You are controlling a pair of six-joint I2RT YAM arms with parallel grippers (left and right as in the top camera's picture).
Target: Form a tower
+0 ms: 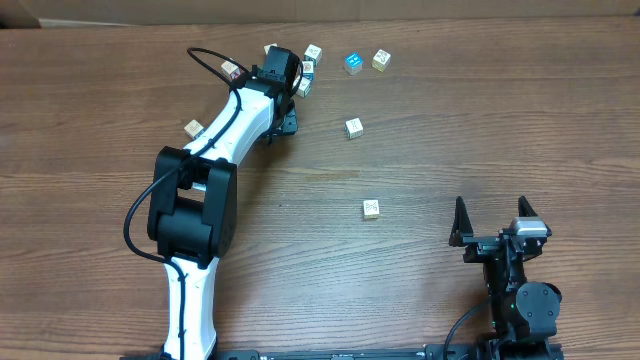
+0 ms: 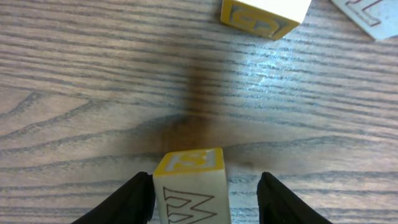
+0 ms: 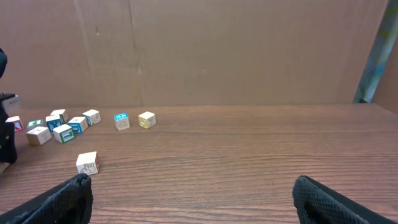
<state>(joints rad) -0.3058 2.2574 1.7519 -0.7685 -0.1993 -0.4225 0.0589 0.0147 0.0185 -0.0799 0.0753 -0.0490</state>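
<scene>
Yellow-topped cube (image 2: pixel 188 163) stands on table (image 2: pixel 93 81) between left fingers (image 2: pixel 134 202): parted, one touching it, the other just clear. Right fingers (image 3: pixel 65 199) wide open, well apart from cube.

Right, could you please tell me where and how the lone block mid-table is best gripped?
Take the lone block by two opposite side faces, coming straight down from above. It lies flat on the table with bare wood all round, so fingers should fit either side. The open right gripper looks nearer.
</scene>
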